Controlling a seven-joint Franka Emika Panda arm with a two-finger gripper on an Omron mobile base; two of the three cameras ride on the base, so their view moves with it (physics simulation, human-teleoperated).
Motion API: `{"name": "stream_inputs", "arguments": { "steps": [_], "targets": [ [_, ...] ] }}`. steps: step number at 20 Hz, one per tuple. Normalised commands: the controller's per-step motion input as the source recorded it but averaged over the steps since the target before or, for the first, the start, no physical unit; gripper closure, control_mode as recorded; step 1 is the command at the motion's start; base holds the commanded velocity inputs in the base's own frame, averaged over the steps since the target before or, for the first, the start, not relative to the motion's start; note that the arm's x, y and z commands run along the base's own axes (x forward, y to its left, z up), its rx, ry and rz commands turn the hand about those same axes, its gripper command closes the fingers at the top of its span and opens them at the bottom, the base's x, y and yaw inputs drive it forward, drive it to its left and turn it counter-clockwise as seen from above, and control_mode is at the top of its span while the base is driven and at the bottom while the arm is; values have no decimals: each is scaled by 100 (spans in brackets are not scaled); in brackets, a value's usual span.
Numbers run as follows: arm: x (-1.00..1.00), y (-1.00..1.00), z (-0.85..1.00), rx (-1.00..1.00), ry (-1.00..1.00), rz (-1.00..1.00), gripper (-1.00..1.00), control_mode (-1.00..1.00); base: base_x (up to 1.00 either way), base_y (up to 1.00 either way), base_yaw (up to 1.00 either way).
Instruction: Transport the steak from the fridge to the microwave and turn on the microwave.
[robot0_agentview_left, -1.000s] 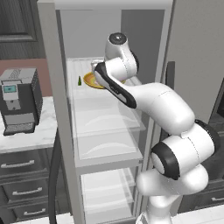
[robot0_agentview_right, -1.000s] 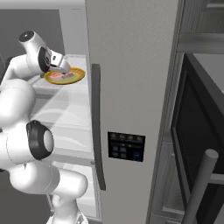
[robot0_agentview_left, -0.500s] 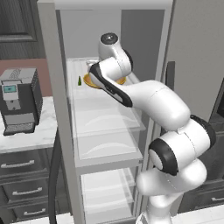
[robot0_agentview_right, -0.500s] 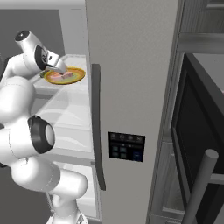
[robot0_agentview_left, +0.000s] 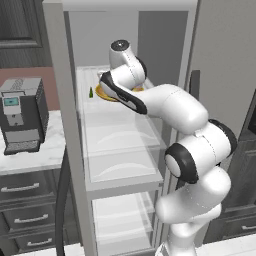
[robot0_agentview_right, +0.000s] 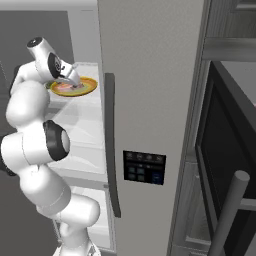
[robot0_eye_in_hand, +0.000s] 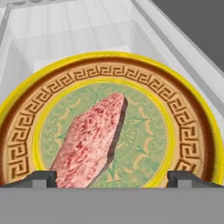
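The steak (robot0_eye_in_hand: 94, 140) is a pinkish-red slab lying on a round yellow-rimmed patterned plate (robot0_eye_in_hand: 183, 131) on an upper glass shelf of the open fridge (robot0_agentview_left: 60, 100). My gripper (robot0_eye_in_hand: 111, 178) is open and hovers just above the plate, one fingertip on either side of the steak's near end, holding nothing. From the right base view the gripper (robot0_agentview_right: 74, 83) is seen over the plate (robot0_agentview_right: 86, 86) and the steak (robot0_agentview_right: 66, 88). The microwave (robot0_agentview_right: 225, 145) stands to the right of the fridge door (robot0_agentview_right: 150, 75), with its dark glass door swung open.
A coffee machine (robot0_agentview_left: 22, 115) stands on the marble counter (robot0_agentview_left: 30, 160) left of the fridge, above dark drawers. A small green item (robot0_agentview_left: 91, 92) sits on the shelf beside the plate. The fridge door carries a long dark handle (robot0_agentview_right: 111, 150) and a button panel (robot0_agentview_right: 144, 167).
The arm has reached deeper into the fridge, and the hand has come down closer over the plate. The jaws stay open.
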Motion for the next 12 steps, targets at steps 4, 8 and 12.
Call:
{"name": "stream_inputs", "arguments": {
  "steps": [4,8,12],
  "targets": [
    [32,3,-5,0,0,0,-100,-100,0,0,0],
    [27,13,0,0,0,0,-100,-100,0,0,0],
    [15,19,-2,0,0,-2,-100,-100,0,0,0]
  ]
}}
